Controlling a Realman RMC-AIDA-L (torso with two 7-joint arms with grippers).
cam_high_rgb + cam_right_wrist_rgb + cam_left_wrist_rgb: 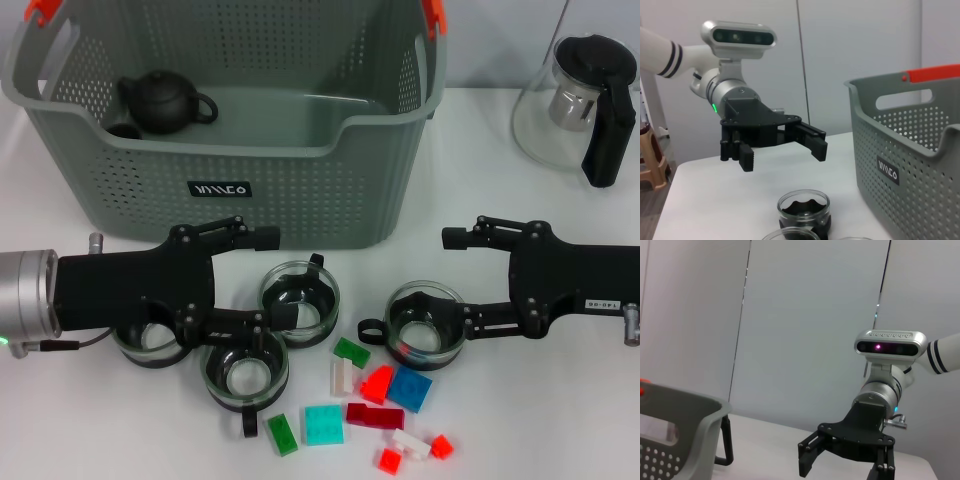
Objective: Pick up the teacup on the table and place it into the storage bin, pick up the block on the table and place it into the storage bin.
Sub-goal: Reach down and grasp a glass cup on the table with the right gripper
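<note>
Head view. Storage bin [300, 190] fills the upper left and centre of the frame, grey-green and perforated, with orange clips at its rim corners. Inside it, at the upper left, sits one dark teapot [165, 102]. One glass pitcher [583, 105] stands at the upper right.

Four glass teacups with dark bases stand in front of the bin: one [147, 340] at lower left, partly under the left arm; one [246, 372] beside it, lower; one [300, 300] at centre; one [425, 325] right of centre.

The left gripper [240, 283] hangs over the left-hand cups, fingers spread, holding nothing. The right gripper [460, 285] is well above the right-of-centre teacup, fingers spread wide with no contact visible.

Blocks lie loose at lower centre. I count about ten: two green, one teal [323, 424], one blue [409, 387], one dark red, three bright red, and two pale or white.

Judgement: the cups are light, rigid, slick and breakable. Pinch across the rim or wall, gently. The blocks are light, hard and low, so grip the flat sides.

Left wrist view. The right gripper [840, 462] is at lower centre, open; the bin corner is at lower left.

Right wrist view. The left gripper [782, 147] is at centre, open, above a teacup [804, 207] at lower centre. The bin wall is at right.
</note>
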